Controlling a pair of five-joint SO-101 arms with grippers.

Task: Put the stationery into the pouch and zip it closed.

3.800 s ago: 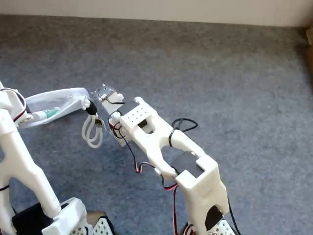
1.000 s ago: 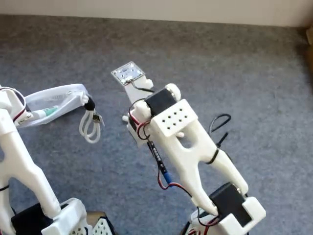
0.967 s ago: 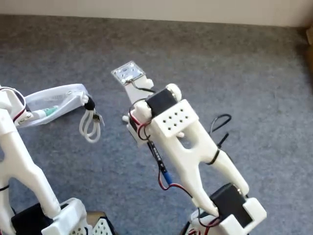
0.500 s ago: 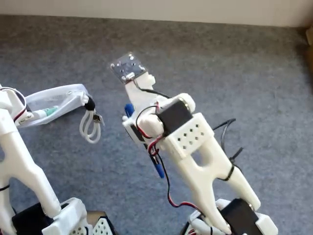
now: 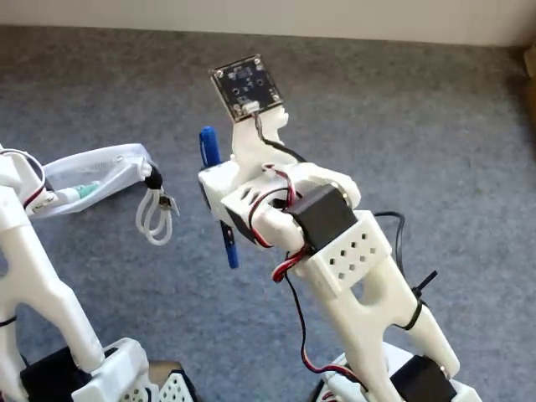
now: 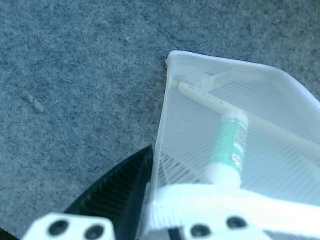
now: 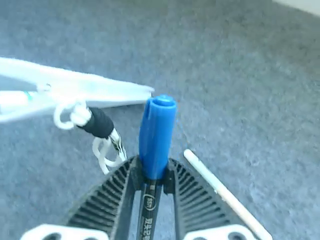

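A white mesh pouch point(image 5: 94, 178) hangs off the carpet at the left, and my left gripper point(image 6: 156, 196) is shut on its edge. Inside it lies a green and white tube point(image 6: 229, 146). The pouch's white cord loop point(image 5: 156, 219) dangles from a black toggle point(image 7: 99, 122) at its free end. My right gripper point(image 7: 152, 172) is shut on a blue pen point(image 5: 219, 201). The pen is held well above the carpet to the right of the pouch point(image 7: 75, 86), with its cap point(image 7: 157, 131) uppermost. A thin white stick point(image 7: 226, 198) lies on the carpet below the right gripper.
Grey carpet point(image 5: 419, 126) covers the whole work area, with open room to the right and at the back. A pale wall strip point(image 5: 335, 17) runs along the far edge. The left arm's white base point(image 5: 100, 368) stands at the near left.
The right arm has drawn back from the pouch's free end and now holds the blue pen, lifted and turned from low beside the arm to cap-up. The pouch and left arm have stayed still.
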